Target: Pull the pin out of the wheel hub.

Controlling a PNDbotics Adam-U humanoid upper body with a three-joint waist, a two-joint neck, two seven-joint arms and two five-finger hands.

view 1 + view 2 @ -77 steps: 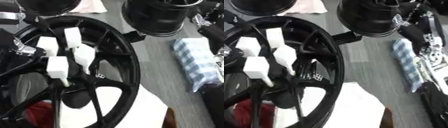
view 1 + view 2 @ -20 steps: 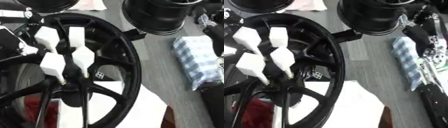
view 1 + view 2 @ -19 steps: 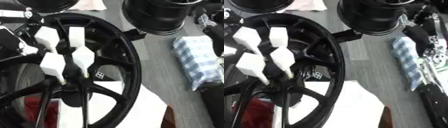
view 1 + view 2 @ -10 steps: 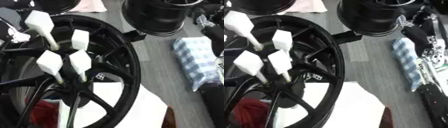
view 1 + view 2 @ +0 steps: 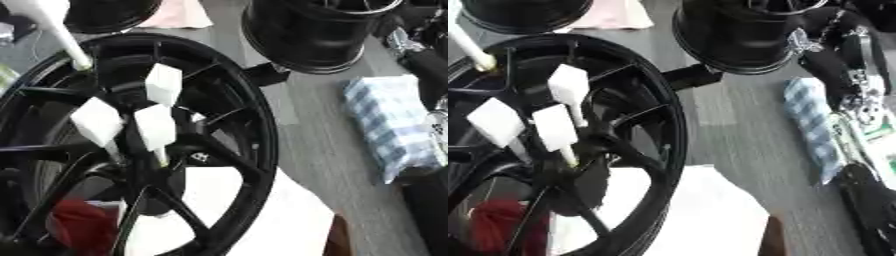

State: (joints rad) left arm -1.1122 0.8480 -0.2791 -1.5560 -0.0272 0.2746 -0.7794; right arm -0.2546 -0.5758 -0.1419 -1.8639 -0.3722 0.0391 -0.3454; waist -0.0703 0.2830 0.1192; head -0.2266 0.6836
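Left eye view is showing the wheel with three white-handled pins standing at its centre and a fourth pin lifting above its rim; I cannot tell my hands' state. That pin risks knocking the others.

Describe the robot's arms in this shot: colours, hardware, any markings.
Only the right arm shows, along the right edge. It has black rounded shells, with silver metal joints and fittings between them and a glossy black segment lower down. No markings are readable. Its hand can't be made out. The left arm and hand are out of view.
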